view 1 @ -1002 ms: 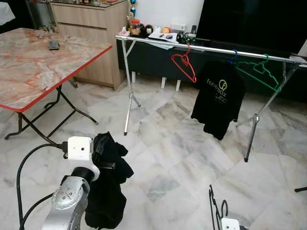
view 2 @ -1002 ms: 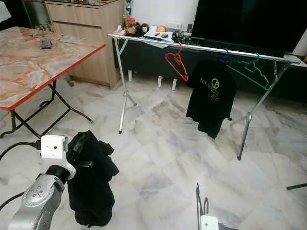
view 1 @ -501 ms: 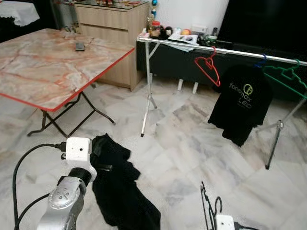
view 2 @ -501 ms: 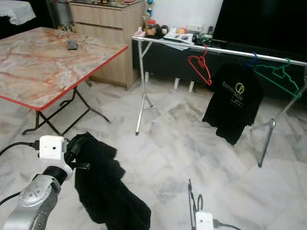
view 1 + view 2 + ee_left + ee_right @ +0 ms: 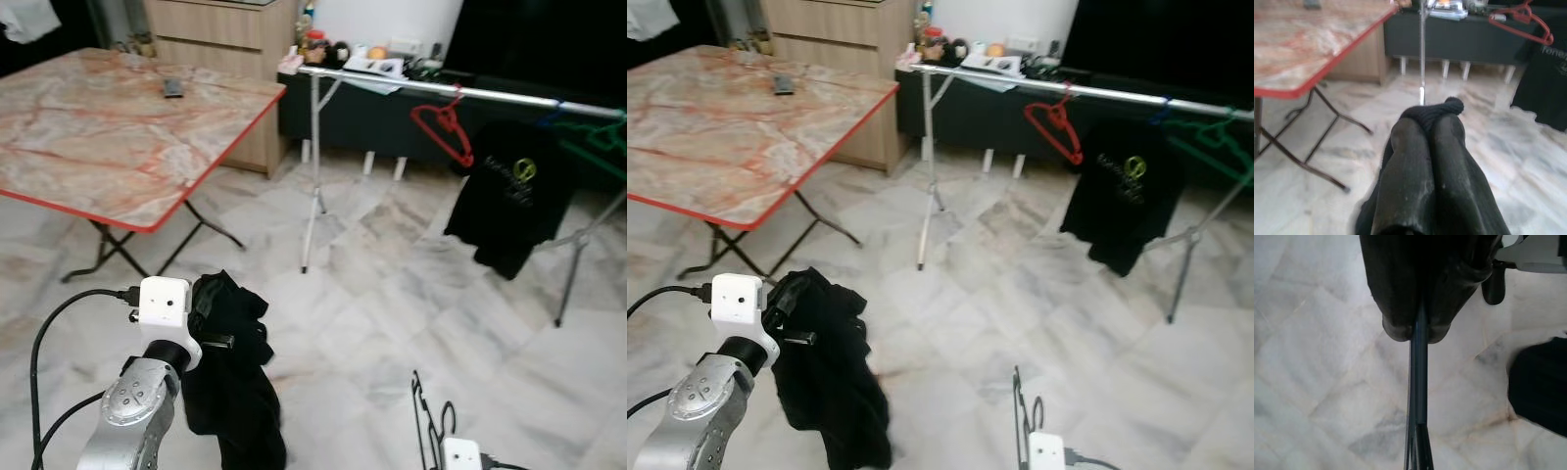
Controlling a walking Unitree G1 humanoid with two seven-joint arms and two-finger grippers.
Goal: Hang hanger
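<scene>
The left hand [image 5: 1425, 161] has its two fingers pressed together on a bunched black garment [image 5: 235, 382], which droops in loose folds at about 7 o'clock in the head view. The right hand [image 5: 1418, 333] is pinched on a thin dark wire hanger [image 5: 428, 431], at about 5 o'clock, with its hook and frame rising above the wrist.

The hanger looks light and stiff, but the wire is narrow and smooth, so it could twist between the fingers; the present hold, on a straight run of the wire, seems sensible, leaving the hook free for the rail. The garment is soft and limp, will sag and swing as the robot walks, and is best held in a thick bunch, as it is.

The drying rack [image 5: 470, 93] stands at about 1 o'clock, well apart from both hands. It already carries a red hanger [image 5: 441, 125], a black printed shirt [image 5: 511, 196] and a green hanger [image 5: 598, 137]. There is open rail between the rack's near end and the red hanger. The marble surface [image 5: 108, 127] at 10 o'clock carries one small dark object, too small to identify.
</scene>
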